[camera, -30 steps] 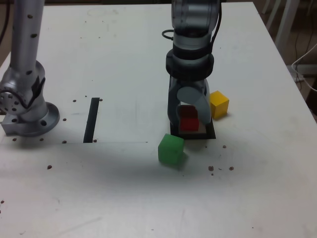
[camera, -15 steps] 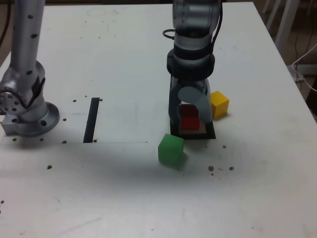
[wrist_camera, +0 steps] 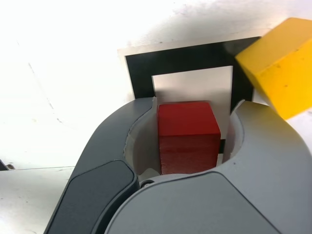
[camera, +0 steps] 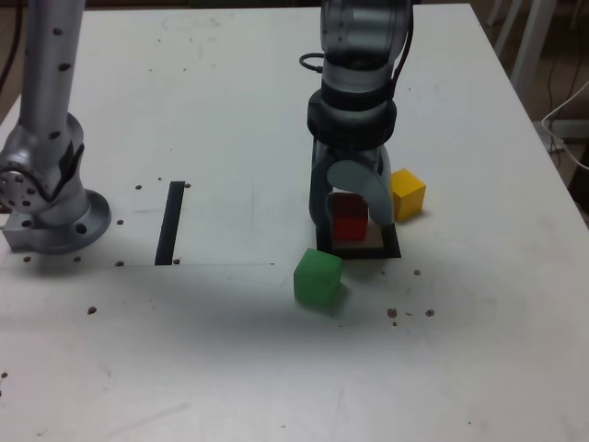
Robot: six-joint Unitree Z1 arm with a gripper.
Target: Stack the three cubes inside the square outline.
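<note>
Your tool (camera: pixel 351 217) has the red cube (camera: pixel 350 217) between its open jaws, directly over the square outline (camera: pixel 390 249); the yellow cube (camera: pixel 406 193) sits just beside.

Silver-grey arm (camera: pixel 361 55), black collar, black cable, rounded dark-grey tool (camera: pixel 348 214).

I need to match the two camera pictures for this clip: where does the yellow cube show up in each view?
Exterior view: the yellow cube sits on the table to the exterior view's right of the tool, just beyond the square outline.
Wrist view: the yellow cube fills the frame's corner, overlapping the square outline's black border.
Shared landmark: the red cube between the tool's fingers, over the outline.
</note>
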